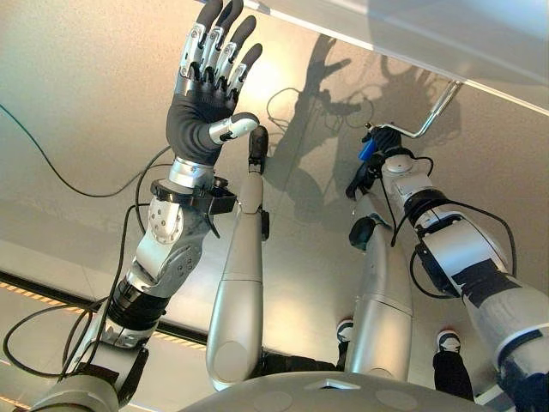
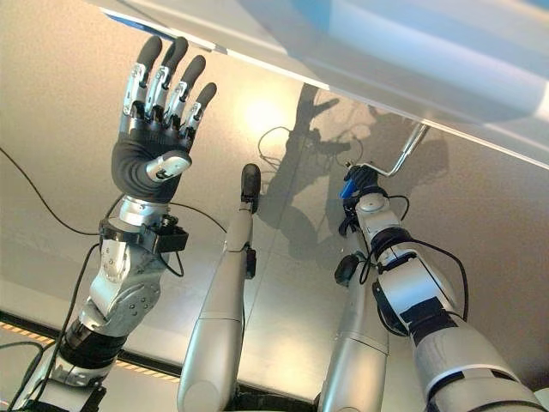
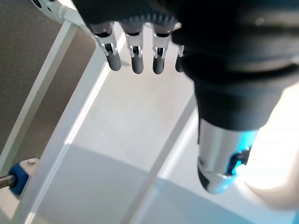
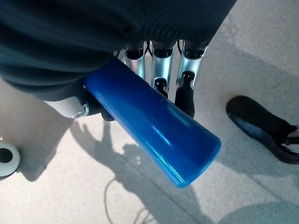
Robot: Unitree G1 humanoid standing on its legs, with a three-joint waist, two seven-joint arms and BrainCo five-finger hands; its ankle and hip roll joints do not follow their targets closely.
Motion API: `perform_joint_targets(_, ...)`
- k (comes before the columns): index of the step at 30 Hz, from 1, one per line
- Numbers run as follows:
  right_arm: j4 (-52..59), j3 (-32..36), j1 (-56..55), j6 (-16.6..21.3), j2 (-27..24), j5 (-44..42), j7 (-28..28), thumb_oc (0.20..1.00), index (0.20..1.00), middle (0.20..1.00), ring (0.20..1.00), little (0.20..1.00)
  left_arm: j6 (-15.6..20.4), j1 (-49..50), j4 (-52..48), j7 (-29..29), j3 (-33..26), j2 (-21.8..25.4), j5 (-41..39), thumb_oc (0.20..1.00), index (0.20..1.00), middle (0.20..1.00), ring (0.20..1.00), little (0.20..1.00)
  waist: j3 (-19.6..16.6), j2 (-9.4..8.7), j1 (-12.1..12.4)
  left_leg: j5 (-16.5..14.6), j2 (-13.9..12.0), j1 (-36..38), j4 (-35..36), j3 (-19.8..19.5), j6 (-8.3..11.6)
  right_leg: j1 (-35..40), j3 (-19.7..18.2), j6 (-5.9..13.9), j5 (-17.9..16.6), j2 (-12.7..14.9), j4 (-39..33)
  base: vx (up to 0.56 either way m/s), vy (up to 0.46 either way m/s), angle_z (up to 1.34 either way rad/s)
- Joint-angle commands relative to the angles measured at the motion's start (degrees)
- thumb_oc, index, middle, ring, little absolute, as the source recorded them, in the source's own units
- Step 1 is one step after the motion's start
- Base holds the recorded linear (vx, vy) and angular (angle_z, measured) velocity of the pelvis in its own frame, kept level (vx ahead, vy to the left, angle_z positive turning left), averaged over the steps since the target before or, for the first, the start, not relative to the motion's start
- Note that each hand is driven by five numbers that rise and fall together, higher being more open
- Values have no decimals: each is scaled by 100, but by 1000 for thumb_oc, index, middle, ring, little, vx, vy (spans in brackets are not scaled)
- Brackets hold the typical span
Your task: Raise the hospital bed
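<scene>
Up at the top of the eye views runs the pale edge of the bed (image 1: 412, 64), its frame slanting from upper left down to the right. Below that edge a metal crank (image 1: 433, 116) bends out from under the bed and ends in a blue handle (image 4: 154, 128). The right robot hand (image 1: 377, 146) is at the crank's lower end, and the right wrist view shows its fingers (image 4: 187, 88) curled round the handle, gripping it, with the free blue end jutting past them above the grey floor (image 4: 60, 186). A dark shoe (image 4: 261, 123) stands on that floor nearby.

The left robot hand (image 1: 206, 94) is raised well to the left of the crank, spread wide with straight fingers and holding nothing. Its fingertips (image 2: 163, 47) reach up close to the bed's edge; whether they touch it cannot be told. From the left wrist, white frame bars (image 3: 70, 135) of the bed show past the fingers.
</scene>
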State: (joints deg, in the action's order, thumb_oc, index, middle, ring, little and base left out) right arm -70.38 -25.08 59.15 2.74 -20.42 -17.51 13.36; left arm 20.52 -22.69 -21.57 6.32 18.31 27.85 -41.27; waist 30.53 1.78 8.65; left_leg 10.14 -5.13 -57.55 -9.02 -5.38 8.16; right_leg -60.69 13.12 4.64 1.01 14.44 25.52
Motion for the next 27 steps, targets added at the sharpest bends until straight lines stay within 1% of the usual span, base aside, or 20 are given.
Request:
perform_joint_targets(1, 892, -1157, 279, 191, 1316, 731, -495, 200, 200, 200, 200, 200, 333, 65, -640, -19, 22, -61, 303, 1000, 1000, 1000, 1000, 1000, -74, 572, 315, -580, 208, -164, -492, 14, -212, 340, -14, 567, -265, 50, -468, 6, 35, -3)
perform_joint_targets(2, 1144, -1262, 266, 235, 1368, 740, -506, 200, 200, 200, 200, 200, 356, 71, -632, -26, 24, -66, 274, 1000, 1000, 1000, 1000, 1000, -74, 579, 321, -584, 223, -159, -501, 13, -208, 377, -9, 574, -283, 65, -519, 3, 47, -4)
perform_joint_targets(3, 1628, -1341, 236, 399, 1424, 544, -574, 200, 200, 200, 200, 200, 397, 95, -637, -59, 36, -58, 246, 1000, 1000, 1000, 1000, 1000, -74, 589, 314, -578, 237, -125, -485, 30, -196, 430, -24, 579, -316, 72, -589, 0, 31, -3)
perform_joint_targets(4, 1636, -1344, 229, 395, 1421, 543, -573, 200, 200, 200, 200, 200, 398, 99, -637, -60, 36, -60, 245, 1000, 1000, 1000, 1000, 1000, -74, 591, 313, -578, 237, -120, -483, 31, -197, 435, -24, 580, -318, 72, -593, -3, 48, -3)
perform_joint_targets(7, 2727, -1281, 76, 808, 1394, -231, -576, 200, 200, 200, 200, 200, 490, 164, -650, -127, 69, 2, 190, 1000, 1000, 1000, 1000, 1000, -74, 588, 288, -574, 239, 4, -431, 102, -181, 550, -59, 582, -374, 85, -710, 0, 48, -3)
perform_joint_targets(9, 3924, -1185, -111, 1229, 1121, -721, -535, 200, 200, 200, 200, 200, 590, 209, -681, -133, 48, 99, 217, 1000, 1000, 1000, 1000, 1000, -74, 529, 198, -567, 232, 85, -392, 178, -166, 621, -101, 590, -417, 86, -792, 5, 47, -3)
perform_joint_targets(10, 4360, -1102, -281, 1379, 963, -883, -526, 200, 200, 200, 200, 200, 614, 237, -670, -135, 68, 138, 242, 1000, 1000, 1000, 1000, 1000, -74, 501, 152, -571, 229, 127, -384, 218, -167, 635, -141, 589, -434, 82, -808, 6, 48, -3)
perform_joint_targets(11, 5118, -964, -448, 1578, 686, -1039, -513, 200, 200, 200, 200, 200, 643, 268, -683, -139, 46, 189, 270, 1000, 1000, 1000, 1000, 1000, -74, 459, 72, -575, 224, 182, -358, 258, -159, 663, -178, 592, -451, 78, -851, 0, 50, -4)
perform_joint_targets(12, 5586, -868, -655, 1746, 505, -1184, -578, 200, 200, 200, 200, 200, 660, 292, -653, -139, 33, 207, 313, 1000, 1000, 1000, 1000, 1000, -74, 417, -5, -583, 222, 216, -353, 289, -155, 692, -199, 590, -468, 69, -889, -2, 44, -3)
perform_joint_targets(14, 6484, -552, -1050, 2048, 135, -1447, -689, 200, 200, 200, 200, 200, 683, 299, -645, -186, 64, 282, 376, 1000, 1000, 1000, 1000, 1000, -74, 355, -164, -586, 211, 314, -333, 351, -145, 761, -267, 601, -514, 63, -971, -1, 36, -3)
perform_joint_targets(16, 7226, -236, -1467, 2227, -81, -1612, -771, 200, 200, 200, 200, 200, 687, 392, -713, -253, 10, 382, 382, 1000, 1000, 1000, 1000, 1000, -74, 299, -290, -594, 182, 423, -316, 431, -136, 852, -321, 618, -551, 39, -1056, -8, 35, -9)
perform_joint_targets(21, 8247, 428, -2471, 2433, -371, -1706, -794, 200, 200, 200, 200, 200, 631, 767, -876, -556, -178, 545, 190, 1000, 1000, 1000, 1000, 1000, -74, 116, -571, -623, 105, 744, -267, 602, -131, 1080, -484, 633, -630, -48, -1247, -17, -11, -14)
perform_joint_targets(23, 8396, 768, -2750, 2498, -379, -1818, -777, 200, 200, 200, 200, 200, 614, 882, -911, -649, -263, 588, 151, 1000, 1000, 1000, 1000, 1000, -74, 41, -685, -620, 90, 903, -194, 653, -134, 1185, -507, 662, -666, -73, -1332, -17, -32, -15)
perform_joint_targets(24, 8402, 772, -2762, 2495, -377, -1820, -780, 200, 200, 200, 200, 200, 615, 887, -911, -651, -259, 591, 149, 1000, 1000, 1000, 1000, 1000, -74, 35, -678, -618, 90, 917, -184, 660, -134, 1193, -513, 663, -668, -74, -1339, -12, -24, -12)
perform_joint_targets(26, 8572, 1323, -3192, 2608, -394, -1747, -628, 200, 200, 200, 200, 200, 600, 1075, -955, -784, -464, 559, 55, 1000, 1000, 1000, 1000, 1000, -74, -17, -808, -627, 48, 1053, -149, 722, -123, 1252, -561, 652, -662, -115, -1339, -7, -70, -5)
perform_joint_targets(27, 8515, 1569, -3298, 2692, -407, -1660, -465, 200, 200, 200, 200, 200, 600, 1132, -964, -808, -552, 548, 54, 1000, 1000, 1000, 1000, 1000, -74, -23, -854, -624, 28, 1100, -148, 737, -98, 1298, -574, 653, -653, -127, -1349, -3, -77, -6)
